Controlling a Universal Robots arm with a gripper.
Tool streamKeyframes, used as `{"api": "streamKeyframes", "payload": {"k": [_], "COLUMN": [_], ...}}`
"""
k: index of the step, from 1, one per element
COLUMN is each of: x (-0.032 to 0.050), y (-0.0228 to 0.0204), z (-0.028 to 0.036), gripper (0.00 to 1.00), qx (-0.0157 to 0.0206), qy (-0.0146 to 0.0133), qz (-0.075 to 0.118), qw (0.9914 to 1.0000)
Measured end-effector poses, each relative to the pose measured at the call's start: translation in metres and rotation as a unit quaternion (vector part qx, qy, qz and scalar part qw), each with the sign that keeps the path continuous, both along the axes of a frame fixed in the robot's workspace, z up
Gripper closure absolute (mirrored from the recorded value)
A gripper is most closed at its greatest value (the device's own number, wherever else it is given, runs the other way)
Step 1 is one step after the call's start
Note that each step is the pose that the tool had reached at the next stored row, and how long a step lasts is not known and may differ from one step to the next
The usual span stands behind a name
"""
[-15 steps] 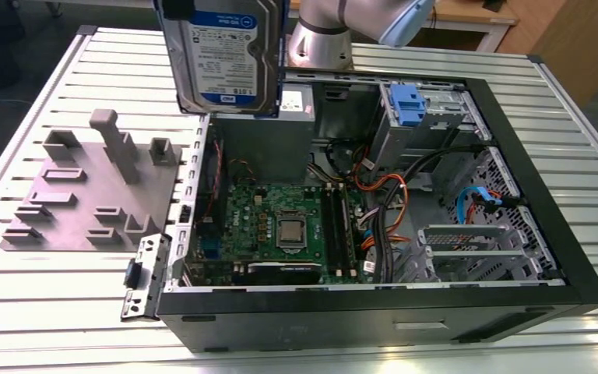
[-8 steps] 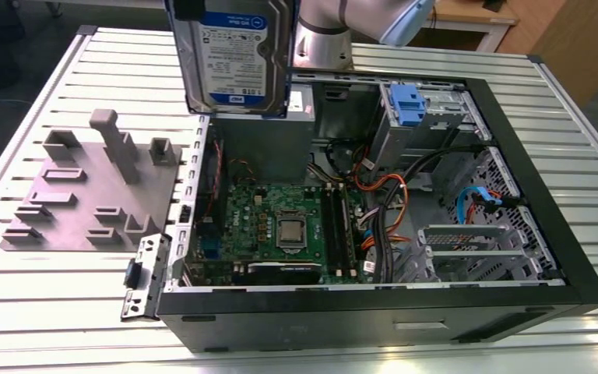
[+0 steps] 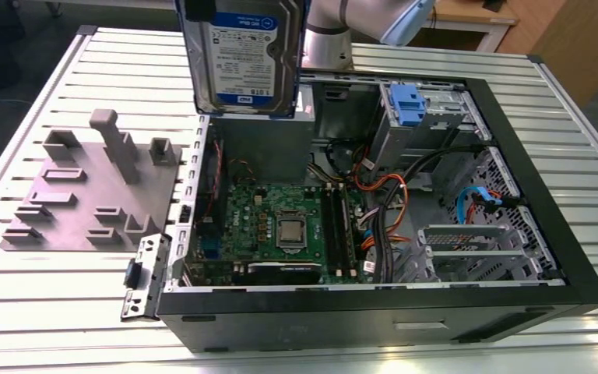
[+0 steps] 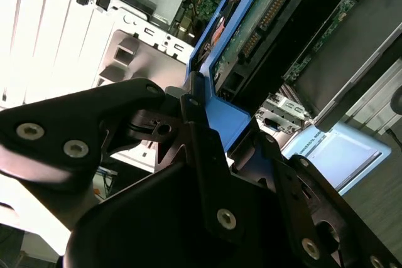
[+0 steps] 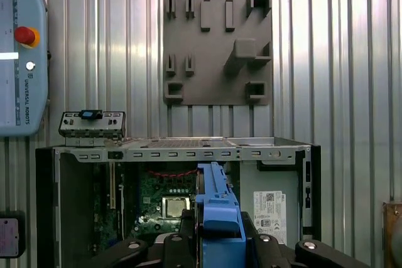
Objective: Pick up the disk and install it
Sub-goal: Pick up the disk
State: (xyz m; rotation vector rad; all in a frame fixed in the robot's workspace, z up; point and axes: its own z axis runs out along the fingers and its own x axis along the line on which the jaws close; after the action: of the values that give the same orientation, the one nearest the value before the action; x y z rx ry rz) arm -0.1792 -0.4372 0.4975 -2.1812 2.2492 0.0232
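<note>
The disk, a silver hard drive with a white-and-blue label in a blue carrier frame, hangs upright above the far left corner of the open computer case. In both wrist views my gripper is shut on the disk, its black fingers clamped on the blue frame's edge. In the second wrist view the drive's green circuit board and connector face the camera. Inside the case at the far right, a metal drive bay with a blue latch stands beside the power cables.
A grey fixture plate with raised blocks lies on the slatted table to the exterior view's left of the case. Inside the case are a motherboard, orange and blue cables and a grey power supply. A teach pendant lies nearby.
</note>
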Motion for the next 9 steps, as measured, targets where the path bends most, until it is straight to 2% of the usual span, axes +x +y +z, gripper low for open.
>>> {"api": "streamKeyframes", "payload": {"k": [9], "x": [0.0003], "y": [0.0001], "z": [0.0], "gripper": [0.63], "qx": [0.0], "qy": [0.0], "qz": [0.0], "qw": [1.0]}}
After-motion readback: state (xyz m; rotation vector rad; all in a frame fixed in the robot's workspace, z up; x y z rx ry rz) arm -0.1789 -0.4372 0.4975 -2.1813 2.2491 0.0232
